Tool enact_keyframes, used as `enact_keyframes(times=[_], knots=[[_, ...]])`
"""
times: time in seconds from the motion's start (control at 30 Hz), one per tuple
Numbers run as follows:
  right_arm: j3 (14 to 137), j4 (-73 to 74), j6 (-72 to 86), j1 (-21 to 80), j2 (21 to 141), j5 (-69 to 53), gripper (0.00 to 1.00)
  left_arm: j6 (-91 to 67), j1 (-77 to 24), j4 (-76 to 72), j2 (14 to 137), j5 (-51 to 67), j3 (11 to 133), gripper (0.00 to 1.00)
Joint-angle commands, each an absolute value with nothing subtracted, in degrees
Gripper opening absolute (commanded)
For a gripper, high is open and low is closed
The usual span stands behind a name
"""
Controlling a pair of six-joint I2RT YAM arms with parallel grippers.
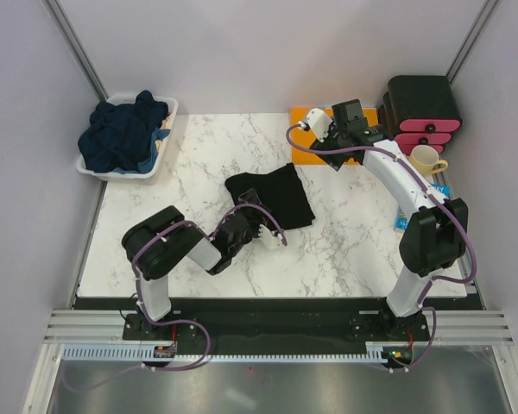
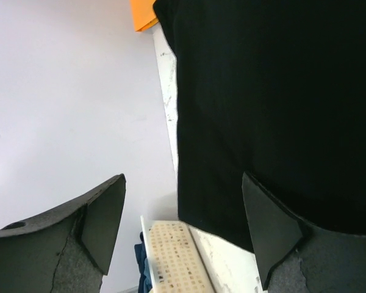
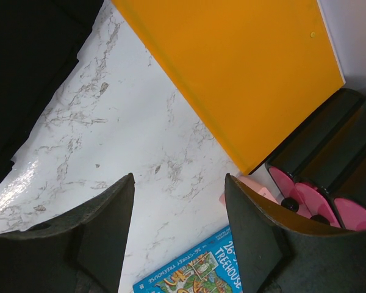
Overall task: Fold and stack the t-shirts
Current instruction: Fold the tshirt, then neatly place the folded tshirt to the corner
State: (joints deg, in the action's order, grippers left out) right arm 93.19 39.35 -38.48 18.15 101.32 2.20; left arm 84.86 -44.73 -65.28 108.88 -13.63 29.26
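A black t-shirt [image 1: 274, 197] lies folded flat on the marble table [image 1: 345, 241], near its middle. Several dark navy t-shirts [image 1: 121, 134] are heaped in a white basket [image 1: 167, 142] at the back left. My left gripper [image 1: 249, 209] hangs low at the black t-shirt's near-left edge. In the left wrist view its jaws [image 2: 183, 183] stand open and empty, with the black t-shirt [image 2: 274, 110] beside and behind the right finger. My right gripper [image 1: 363, 129] hovers at the back right, open [image 3: 179, 180], with nothing between its fingers and bare marble below.
An orange sheet [image 1: 306, 148] lies flat at the back, under the right arm. A black unit with pink drawers [image 1: 423, 112], a cream mug [image 1: 426, 159] and a blue picture book [image 3: 195, 271] crowd the right edge. Grey walls close in on both sides.
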Motion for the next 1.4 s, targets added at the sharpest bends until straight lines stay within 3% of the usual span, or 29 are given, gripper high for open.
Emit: enact_keyframes(times=[0.0, 0.23, 0.47, 0.57, 0.8, 0.97, 1.37], knots=[[96.0, 41.6, -37.4, 18.1, 102.0, 0.6, 0.68, 82.0, -44.0, -55.1, 100.4, -17.6, 31.7, 0.84], [93.3, 42.5, -38.1, 18.3, 102.1, -1.8, 0.69, 79.1, -44.0, -40.4, 88.3, -21.8, 42.3, 0.86], [87.6, 43.5, -44.2, 21.8, 99.6, -4.2, 0.70, 72.3, -40.1, -14.0, 82.3, -21.6, 54.7, 0.86], [83.0, 43.9, -48.1, 24.3, 97.1, -4.2, 0.70, 67.1, -36.3, -3.2, 79.6, -17.2, 58.3, 0.87], [77.3, 39.4, -45.4, 24.3, 94.1, 1.3, 0.69, 66.0, -35.1, 22.2, 73.0, 7.7, 53.2, 0.89], [74.5, 33.1, -42.0, 20.7, 91.7, 8.0, 0.69, 67.2, -35.2, 27.2, 76.0, 19.3, 54.6, 0.85], [76.5, 32.7, -40.9, 9.4, 89.6, 9.8, 0.70, 62.3, -38.9, 30.1, 89.6, 25.1, 65.6, 0.85]])
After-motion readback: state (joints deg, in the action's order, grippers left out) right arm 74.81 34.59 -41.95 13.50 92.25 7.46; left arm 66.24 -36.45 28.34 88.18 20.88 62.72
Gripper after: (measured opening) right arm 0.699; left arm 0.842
